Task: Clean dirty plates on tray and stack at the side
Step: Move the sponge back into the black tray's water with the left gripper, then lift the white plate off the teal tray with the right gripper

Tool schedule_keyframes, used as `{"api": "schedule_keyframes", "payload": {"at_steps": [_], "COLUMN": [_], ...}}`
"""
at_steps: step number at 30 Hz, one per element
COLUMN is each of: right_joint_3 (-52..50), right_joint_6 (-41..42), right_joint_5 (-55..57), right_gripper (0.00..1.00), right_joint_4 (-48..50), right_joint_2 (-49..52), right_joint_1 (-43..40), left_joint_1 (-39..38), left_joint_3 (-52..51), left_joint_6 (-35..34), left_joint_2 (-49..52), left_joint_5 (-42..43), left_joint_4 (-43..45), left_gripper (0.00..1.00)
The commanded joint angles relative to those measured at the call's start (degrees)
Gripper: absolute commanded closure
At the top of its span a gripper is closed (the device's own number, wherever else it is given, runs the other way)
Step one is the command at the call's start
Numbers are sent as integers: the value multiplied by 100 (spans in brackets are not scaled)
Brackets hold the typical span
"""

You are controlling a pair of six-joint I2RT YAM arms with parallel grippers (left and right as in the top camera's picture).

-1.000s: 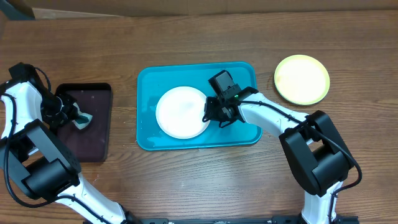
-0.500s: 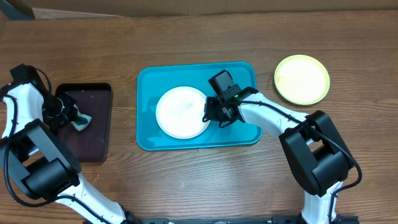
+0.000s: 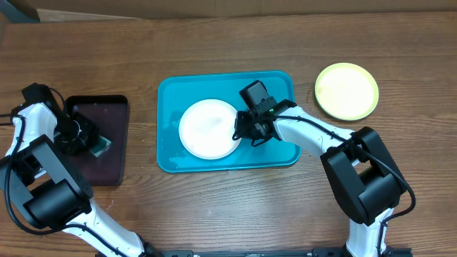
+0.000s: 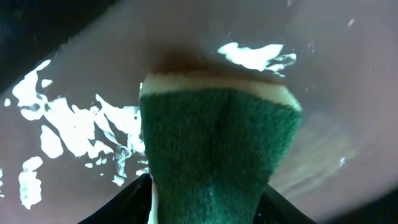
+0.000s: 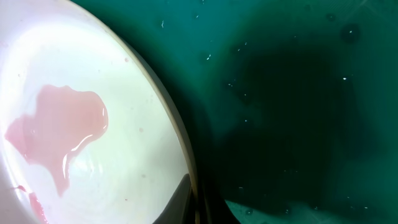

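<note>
A white plate [image 3: 207, 128] lies on the turquoise tray [image 3: 278, 86]. In the right wrist view the plate [image 5: 112, 68] carries a pink puddle of liquid [image 5: 59, 127]. My right gripper [image 3: 243, 129] is shut on the plate's right rim, one dark finger [image 5: 185, 198] lying over the edge. A yellow-green plate [image 3: 346, 91] sits on the table, right of the tray. My left gripper [image 3: 89, 143] is down in the black tray [image 3: 107, 107], its jaws against both sides of a green sponge [image 4: 217, 143] that rests on the wet floor [image 4: 348, 74].
The brown wooden table [image 3: 214, 207] runs all round both trays. The black tray stands at the far left, the turquoise tray in the middle. Both arms' bases are at the near edge.
My left arm has shifted a little down and right, and the sponge has gone lower onto the black tray's floor. The right arm and the white plate have not moved.
</note>
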Motion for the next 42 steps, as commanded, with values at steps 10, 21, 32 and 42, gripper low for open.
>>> {"api": "schedule_keyframes", "payload": {"at_steps": [10, 21, 32, 42], "right_joint_3": [-192, -184, 101, 1600], "right_joint_6": [-85, -236, -428, -1362], "right_joint_5": [533, 535, 1600, 4304], "right_gripper": [96, 96, 96, 96], "right_joint_4": [-136, -118, -726, -2509], "right_joint_2": [264, 192, -763, -1029], "right_joint_1": [-68, -68, -57, 249], "left_joint_1": [11, 11, 9, 11], "left_joint_3": [1937, 2046, 2046, 2046], "left_joint_6": [52, 50, 50, 50], "left_joint_2": [-129, -118, -118, -118], "left_joint_5": [44, 42, 42, 39], "left_joint_4": [-1384, -1537, -1534, -1534], "left_gripper": [42, 0, 0, 0]}}
